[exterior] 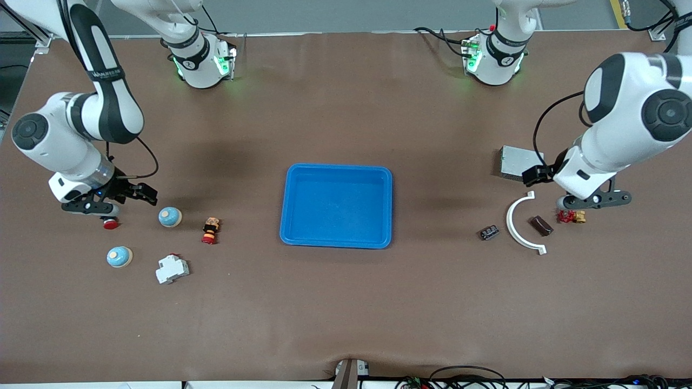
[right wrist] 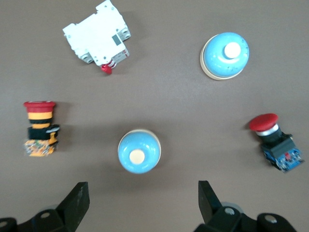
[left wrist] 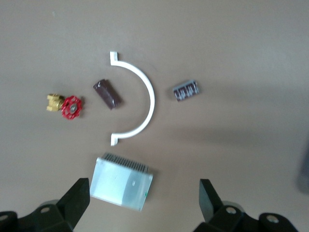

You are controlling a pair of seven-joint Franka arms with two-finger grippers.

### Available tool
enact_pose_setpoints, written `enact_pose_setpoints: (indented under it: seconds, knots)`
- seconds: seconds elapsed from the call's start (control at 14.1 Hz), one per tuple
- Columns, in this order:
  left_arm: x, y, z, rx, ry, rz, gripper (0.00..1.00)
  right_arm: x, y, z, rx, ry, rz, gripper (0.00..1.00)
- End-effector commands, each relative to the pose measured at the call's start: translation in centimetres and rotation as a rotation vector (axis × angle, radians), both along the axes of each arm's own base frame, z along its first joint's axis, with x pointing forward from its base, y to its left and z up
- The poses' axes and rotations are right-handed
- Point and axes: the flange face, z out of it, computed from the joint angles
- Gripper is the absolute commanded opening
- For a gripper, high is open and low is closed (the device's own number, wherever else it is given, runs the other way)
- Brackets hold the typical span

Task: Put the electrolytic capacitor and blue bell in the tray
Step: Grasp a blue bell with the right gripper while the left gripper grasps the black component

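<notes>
My left claw [left wrist: 144, 195] hangs wide open over the grey ribbed metal box [left wrist: 121, 182], nothing between its dark fingers. Out from there I see the thin white plastic arc [left wrist: 145, 101], a glossy brown block [left wrist: 107, 94] cupped inside its curve, a brass valve with a red handwheel [left wrist: 65, 106] next to that, and the electrolytic capacitor [left wrist: 187, 90], a small dark striped cylinder lying on its side on the arc's outer side, toward the tray. My right claw [right wrist: 143, 198] is also spread open and empty above one blue bell [right wrist: 139, 152], a smooth dome with a pale button. A second blue bell [right wrist: 226, 55] sits nearer the front camera, by the white boxy breaker [right wrist: 99, 37]. The tray [exterior: 336, 206], bright blue, shallow, round-cornered, lies mid-surface holding nothing.
</notes>
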Motion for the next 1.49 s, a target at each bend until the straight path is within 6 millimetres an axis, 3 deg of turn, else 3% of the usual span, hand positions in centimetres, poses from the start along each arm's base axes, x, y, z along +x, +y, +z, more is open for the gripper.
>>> enact_pose_setpoints:
  seconds: [0.0, 0.35, 0.5, 0.71, 0.92, 1.13, 1.2, 1.27, 1.42]
  knots:
    - [0.6, 1.1, -5.4, -0.026, -0.031, 0.034, 1.00, 0.8, 0.3, -3.5, -0.008, -0.024, 0.001, 1.00]
    - [4.2, 0.6, -16.2, -0.081, -0.083, 0.220, 1.00, 1.1, 2.5, -8.2, 0.007, -0.045, -0.008, 1.00]
    - [4.4, -1.0, -18.3, -0.075, -0.055, 0.377, 1.00, 1.0, 2.5, -9.5, 0.003, -0.048, -0.008, 1.00]
    - [4.2, -5.3, -20.8, -0.063, -0.026, 0.481, 1.00, 0.9, 2.3, -10.7, -0.002, -0.047, -0.007, 1.00]
    - [5.2, -5.0, -22.8, -0.061, -0.012, 0.492, 0.96, 0.7, 2.0, -11.9, -0.005, -0.046, -0.009, 1.00]
    - [5.3, -4.3, -23.3, -0.041, -0.012, 0.481, 0.96, 0.5, 2.0, -12.3, -0.006, -0.038, -0.009, 1.00]
    - [5.3, -4.0, -23.7, -0.026, -0.013, 0.468, 0.96, 0.5, 2.2, -12.4, -0.005, -0.032, -0.006, 0.60]
    - [5.3, -3.8, -23.6, -0.005, -0.024, 0.442, 0.97, 0.5, 2.3, -12.4, -0.003, -0.027, -0.012, 0.01]
    - [5.4, -3.7, -23.3, 0.012, -0.035, 0.425, 0.96, 0.5, 2.5, -12.3, 0.000, -0.026, -0.026, 0.00]
